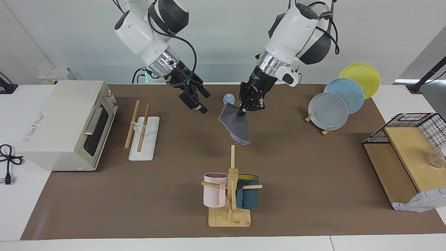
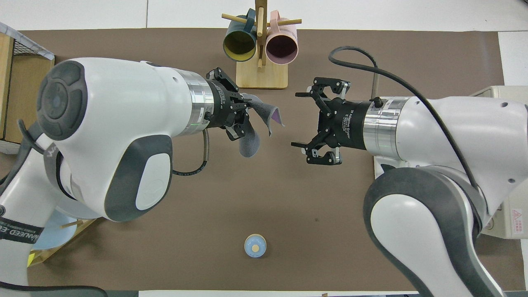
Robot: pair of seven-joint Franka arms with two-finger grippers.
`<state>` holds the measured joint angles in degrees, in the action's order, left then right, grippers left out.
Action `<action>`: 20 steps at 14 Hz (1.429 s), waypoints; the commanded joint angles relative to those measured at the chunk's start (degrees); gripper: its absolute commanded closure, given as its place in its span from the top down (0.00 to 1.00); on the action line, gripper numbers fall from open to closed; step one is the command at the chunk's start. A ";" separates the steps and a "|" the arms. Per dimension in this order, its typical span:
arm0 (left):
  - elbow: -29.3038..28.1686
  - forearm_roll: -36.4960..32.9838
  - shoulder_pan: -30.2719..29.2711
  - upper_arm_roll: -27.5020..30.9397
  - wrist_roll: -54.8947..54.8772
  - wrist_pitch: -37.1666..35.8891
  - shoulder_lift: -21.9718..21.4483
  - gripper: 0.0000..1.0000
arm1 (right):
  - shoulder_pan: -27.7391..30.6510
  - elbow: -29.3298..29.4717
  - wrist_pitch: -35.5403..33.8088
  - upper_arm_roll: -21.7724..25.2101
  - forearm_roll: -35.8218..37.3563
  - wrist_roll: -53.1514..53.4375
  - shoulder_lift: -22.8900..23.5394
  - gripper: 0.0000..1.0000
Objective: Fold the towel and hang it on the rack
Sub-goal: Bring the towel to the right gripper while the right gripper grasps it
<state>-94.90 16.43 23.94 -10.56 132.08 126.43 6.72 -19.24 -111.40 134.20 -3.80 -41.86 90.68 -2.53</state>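
Towel point(image 1: 237, 124) hangs bunched below left jaws point(image 1: 241, 111), pinched at one corner, dark grey face out, purple showing at bottom edge; clear of desk point(image 1: 313, 195).

Right jaws point(image 1: 199, 105) spread wide, empty, just beside towel.

Risks: thin corner pinch slips; right jaws catch wrong layer, fold skews.

Rack point(image 1: 141, 132) well apart toward right arm's end; low rods easy to miss.

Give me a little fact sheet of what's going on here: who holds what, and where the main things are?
towel: dark grey with a purple edge, hanging in the air over the brown mat
left gripper: jaws shut on the towel's top corner
right gripper: jaws open, empty, in the air beside the towel
rack: on the table in front of the toaster oven, bare
mug tree: holds two mugs
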 commanded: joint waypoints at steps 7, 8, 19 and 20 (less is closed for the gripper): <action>-3.80 -3.95 1.98 0.71 8.98 3.03 -2.68 0.00 | -4.57 -0.49 9.93 0.19 -3.23 0.99 4.90 1.00; -3.80 -3.95 1.98 0.71 9.07 2.95 -2.68 0.00 | -4.75 -0.57 10.29 0.19 -3.23 0.99 5.16 1.00; -3.80 -4.03 1.98 0.71 10.04 3.03 -2.68 0.00 | -5.10 1.01 11.44 0.19 -3.23 -4.27 7.71 0.00; -3.80 -4.03 1.98 0.71 10.12 3.03 -2.68 0.00 | -4.93 1.01 11.17 0.19 -3.32 -5.24 7.71 0.00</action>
<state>-96.39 13.57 25.16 -10.50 140.60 128.34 5.97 -24.57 -111.02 145.22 -3.53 -43.93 88.29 4.82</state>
